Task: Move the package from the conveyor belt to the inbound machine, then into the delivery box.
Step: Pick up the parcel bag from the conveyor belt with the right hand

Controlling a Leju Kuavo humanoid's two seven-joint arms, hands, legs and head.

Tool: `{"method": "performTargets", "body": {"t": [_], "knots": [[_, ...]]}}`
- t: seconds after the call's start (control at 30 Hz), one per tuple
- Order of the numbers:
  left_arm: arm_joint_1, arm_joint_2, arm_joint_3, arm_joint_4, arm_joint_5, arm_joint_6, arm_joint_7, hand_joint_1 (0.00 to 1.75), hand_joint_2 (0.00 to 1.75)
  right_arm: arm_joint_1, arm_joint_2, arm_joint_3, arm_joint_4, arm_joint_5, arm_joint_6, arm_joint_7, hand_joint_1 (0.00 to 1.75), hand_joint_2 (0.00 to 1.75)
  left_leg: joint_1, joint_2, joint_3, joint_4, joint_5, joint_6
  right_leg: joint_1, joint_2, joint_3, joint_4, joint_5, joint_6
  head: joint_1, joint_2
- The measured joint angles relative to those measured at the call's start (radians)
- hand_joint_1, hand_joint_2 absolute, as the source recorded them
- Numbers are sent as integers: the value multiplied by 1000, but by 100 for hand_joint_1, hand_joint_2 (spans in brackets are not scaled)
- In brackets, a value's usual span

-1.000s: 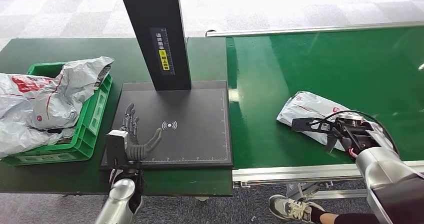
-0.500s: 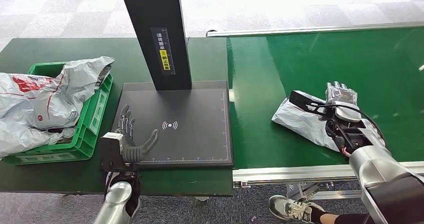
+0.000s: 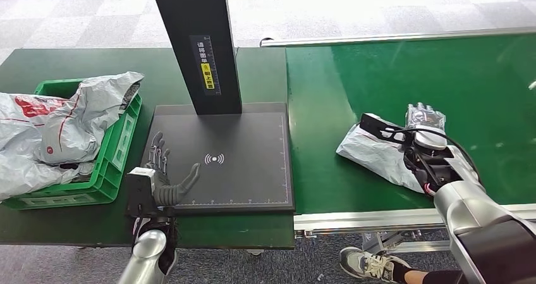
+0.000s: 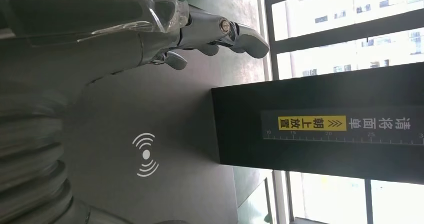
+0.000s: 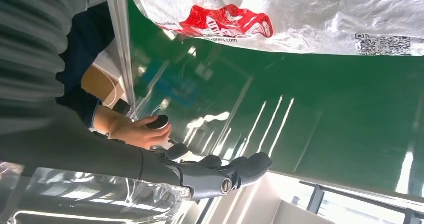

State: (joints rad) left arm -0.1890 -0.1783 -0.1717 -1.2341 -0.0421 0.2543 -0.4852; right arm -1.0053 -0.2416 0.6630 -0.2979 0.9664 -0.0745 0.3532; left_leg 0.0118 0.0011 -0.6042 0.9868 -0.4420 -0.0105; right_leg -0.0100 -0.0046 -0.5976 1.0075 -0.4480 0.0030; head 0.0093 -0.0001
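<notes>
1. The package (image 3: 373, 154), a grey mailer with red print, lies on the green conveyor belt (image 3: 392, 69), near its front edge and right of the inbound machine (image 3: 221, 164). Over the last second it has drifted left along the belt, closer to the machine.
2. Our right hand (image 3: 425, 124) was down at the near edge of the mailer a second ago; now it is raised over the mailer's right end with the fingers spread apart and holding nothing, as the right wrist view also shows.
3. We judge the grasp is not yet made: the hand must come down on a bag that keeps travelling left.
4. Our left hand (image 3: 165, 173) rests at the near left corner of the machine's black plate, fingers apart and empty, barely shifted.
5. The green delivery box (image 3: 120, 151), far left, already holds other mailers (image 3: 69, 126).
6. A person's hand (image 5: 142, 131) holds a small dark object beside the belt frame.
</notes>
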Motion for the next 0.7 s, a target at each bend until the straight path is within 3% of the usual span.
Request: {"method": "performTargets", "body": {"t": [0.37, 0.6, 0.7], "knots": [[0, 0, 1, 0, 0, 0, 0, 0, 175, -1, 4, 0, 0, 4, 18, 9, 0, 175, 0, 0, 0, 0, 0, 0, 0, 0, 0, 0, 0, 0, 0, 0], [1, -4, 1, 2, -8, 8, 1, 0, 175, -1, 6, 8, 9, 64, 302, 65, 0, 175, 0, 0, 0, 0, 0, 0, 0, 0, 0, 0, 0, 0, 0, 0], [2, -7, 1, 6, -12, 11, 1, 0, 175, 0, 5, 14, 14, 78, 380, 66, 0, 175, 0, 0, 0, 0, 0, 0, 0, 0, 0, 0, 0, 0, 0, 0]]}}
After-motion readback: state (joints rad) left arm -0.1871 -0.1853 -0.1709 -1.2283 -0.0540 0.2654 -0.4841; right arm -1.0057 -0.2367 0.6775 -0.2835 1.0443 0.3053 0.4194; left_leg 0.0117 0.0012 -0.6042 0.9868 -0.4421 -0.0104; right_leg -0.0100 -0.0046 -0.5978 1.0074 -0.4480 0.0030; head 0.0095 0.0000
